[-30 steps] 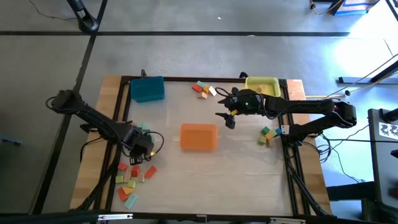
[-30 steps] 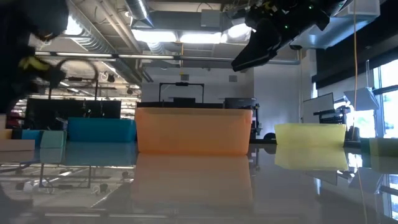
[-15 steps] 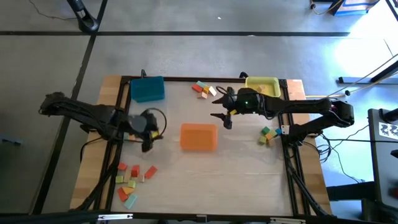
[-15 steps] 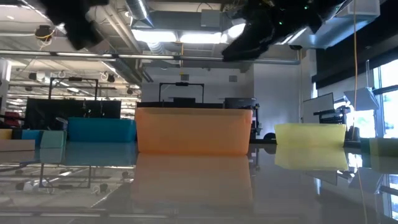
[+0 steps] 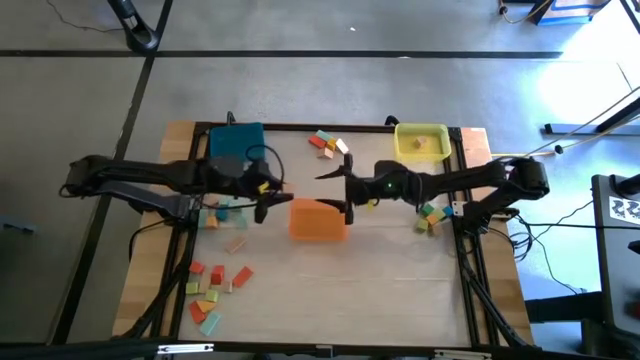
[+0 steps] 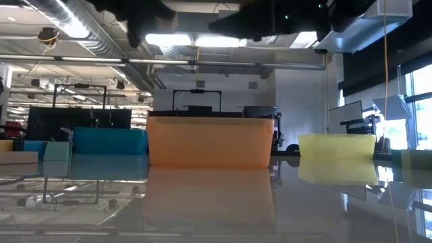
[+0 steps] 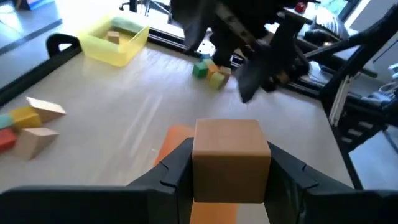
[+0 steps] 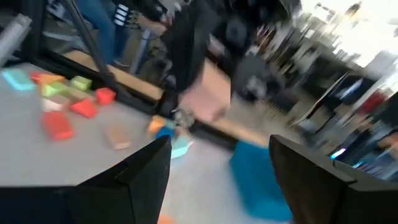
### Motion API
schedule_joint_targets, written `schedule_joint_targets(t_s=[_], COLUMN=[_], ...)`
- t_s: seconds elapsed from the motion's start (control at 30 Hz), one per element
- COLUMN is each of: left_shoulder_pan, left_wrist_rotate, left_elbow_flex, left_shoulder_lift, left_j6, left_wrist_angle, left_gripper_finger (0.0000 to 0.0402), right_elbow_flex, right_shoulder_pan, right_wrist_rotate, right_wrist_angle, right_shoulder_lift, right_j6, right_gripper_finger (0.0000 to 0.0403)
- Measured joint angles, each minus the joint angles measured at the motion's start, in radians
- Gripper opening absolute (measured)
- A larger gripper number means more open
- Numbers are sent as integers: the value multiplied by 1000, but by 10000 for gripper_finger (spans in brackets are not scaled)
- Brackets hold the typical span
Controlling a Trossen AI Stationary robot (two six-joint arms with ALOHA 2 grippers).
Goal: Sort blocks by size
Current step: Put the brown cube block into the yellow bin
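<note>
The table [image 5: 380, 290] carries three trays: the orange tray [image 5: 319, 220] at its middle, the blue tray [image 5: 237, 142] at the far left corner and the yellow tray [image 5: 421, 140] at the far right, which holds a tan piece. Both dark arms reach in from the sides and meet over the orange tray. The left gripper [image 7: 231, 163] hangs above that tray's left edge with its fingers clamped on the two sides of a tan block [image 7: 231, 160], which fills the gap between them. The right gripper [image 5: 345, 188] hovers over the tray's right edge, and its fingers [image 8: 140, 180] stand wide apart with nothing between them. Loose blocks lie in four groups: a cluster near the front left corner [image 5: 212, 289], a few just beside the left arm [image 5: 226, 214], some between the blue and yellow trays [image 5: 328, 142], and a handful by the right edge [image 5: 432, 217].
</note>
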Motion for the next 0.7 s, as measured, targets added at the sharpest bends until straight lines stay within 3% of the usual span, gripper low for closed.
schedule_joint_targets(t_s=[0.3,0.47,0.7], left_shoulder_pan=[81,83,85], left_wrist_rotate=[119,170,171], left_elbow_flex=[-1,0,-1], left_shoulder_lift=[132,185,207], left_j6=[-100,-127,-134], left_wrist_angle=[244,369,399], left_gripper_finger=[128,128,127], right_elbow_flex=[0,22,81], right_shoulder_pan=[79,77,77], right_wrist_rotate=[180,181,181], right_wrist_angle=[106,137,139], right_shoulder_lift=[37,60,110], right_j6=[-258,-277,-295], right_gripper_finger=[269,269,263])
